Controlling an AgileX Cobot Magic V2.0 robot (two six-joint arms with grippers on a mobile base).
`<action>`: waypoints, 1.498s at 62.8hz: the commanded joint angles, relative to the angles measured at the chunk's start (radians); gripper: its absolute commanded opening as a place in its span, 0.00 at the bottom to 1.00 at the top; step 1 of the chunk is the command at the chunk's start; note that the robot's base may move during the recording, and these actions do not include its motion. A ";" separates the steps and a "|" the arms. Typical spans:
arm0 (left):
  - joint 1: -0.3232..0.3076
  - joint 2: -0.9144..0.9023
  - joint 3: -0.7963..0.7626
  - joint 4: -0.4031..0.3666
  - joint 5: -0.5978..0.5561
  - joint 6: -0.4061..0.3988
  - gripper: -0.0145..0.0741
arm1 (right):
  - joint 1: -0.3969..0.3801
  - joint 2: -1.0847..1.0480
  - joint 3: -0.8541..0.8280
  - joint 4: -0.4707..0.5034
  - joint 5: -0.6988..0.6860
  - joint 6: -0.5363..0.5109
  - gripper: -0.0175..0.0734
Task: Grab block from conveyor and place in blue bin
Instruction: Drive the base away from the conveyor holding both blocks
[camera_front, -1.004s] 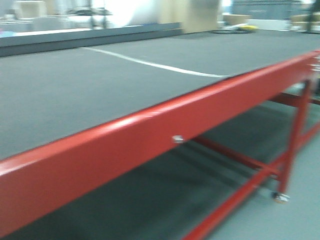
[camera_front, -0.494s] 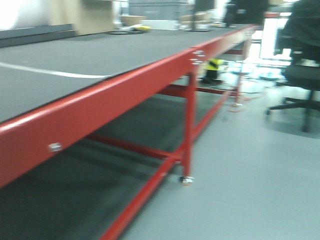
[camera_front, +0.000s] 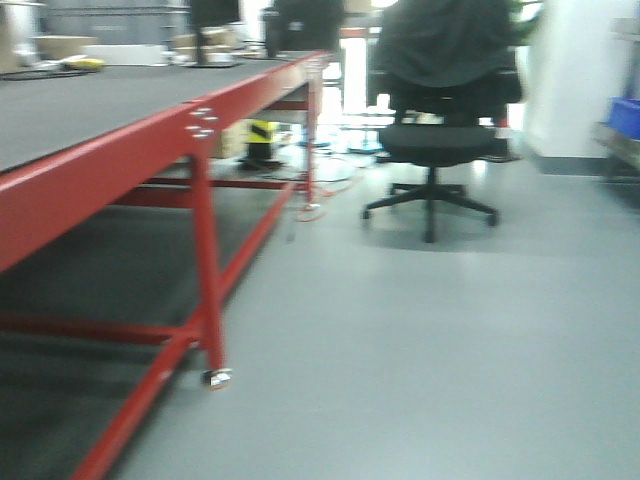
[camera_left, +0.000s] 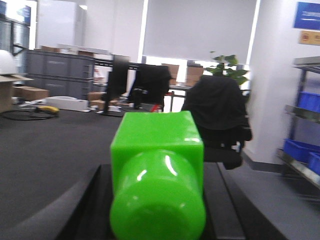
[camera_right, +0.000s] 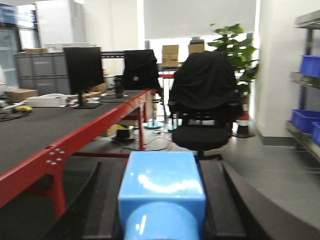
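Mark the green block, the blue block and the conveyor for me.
green block (camera_left: 157, 175): left wrist view, on its rounded near end.
blue block (camera_right: 162, 185): right wrist view, on its shiny upper face.
conveyor (camera_front: 90, 105): exterior front-facing view, on the bare grey belt surface above the red rail.

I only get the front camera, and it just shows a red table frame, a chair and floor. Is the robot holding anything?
Observer: Yes. The left wrist camera shows a green block gripped in the left gripper.
Operator: What about the other hand?
Observer: The right gripper holds a blue block, seen from the right wrist camera.
Operator: There's a bit of blue at my right edge. Bins?
Observer: Yes, the right wrist camera shows blue bins on shelves, on two levels.
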 joint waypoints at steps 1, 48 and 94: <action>-0.001 -0.003 0.003 -0.003 -0.013 0.003 0.04 | 0.000 0.000 -0.005 0.004 -0.014 -0.008 0.01; -0.001 -0.003 0.003 -0.003 -0.013 0.003 0.04 | 0.000 0.000 -0.005 0.004 -0.014 -0.008 0.01; -0.001 -0.003 0.003 -0.003 -0.013 0.003 0.04 | 0.000 0.000 -0.005 0.004 -0.011 -0.008 0.01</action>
